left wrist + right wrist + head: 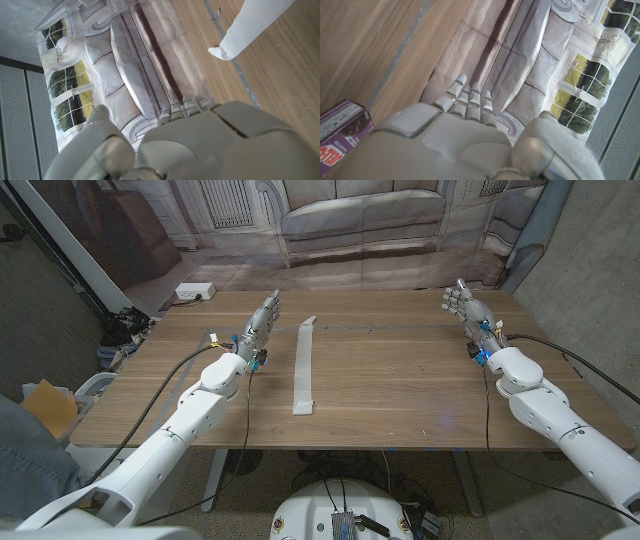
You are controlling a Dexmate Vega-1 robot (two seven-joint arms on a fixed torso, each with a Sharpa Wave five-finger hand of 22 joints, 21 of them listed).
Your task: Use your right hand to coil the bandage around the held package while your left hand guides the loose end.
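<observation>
- The big wooden counter (400,380) holds everything. A thin dark line runs across it near the far side.
- Behind the counter hangs a printed backdrop (350,220) with a picture of a sofa and windows on it.
- The left arm (190,420) is white and comes in from the near left corner. The right arm (555,415) is white and comes in from the near right corner.
- The bandage (304,366) is a long, pale strip. It lies flat and straight on the counter, between the two hands and closer to the left one. Nothing touches it. Its far end (250,27) also shows in the left wrist view.
- The left hand (259,330) is just left of the bandage, apart from it. Its fingers (186,106) are straight and close together, and it holds nothing.
- The right hand (470,315) is near the far right corner, well apart from the bandage. Its fingers (470,95) are straight and a little spread, and it holds nothing.
- A purple package (342,130) lies on the counter beside the right hand in the right wrist view. The hand does not hold it.
- A small white box (195,292) sits on the counter at its far left corner.
</observation>
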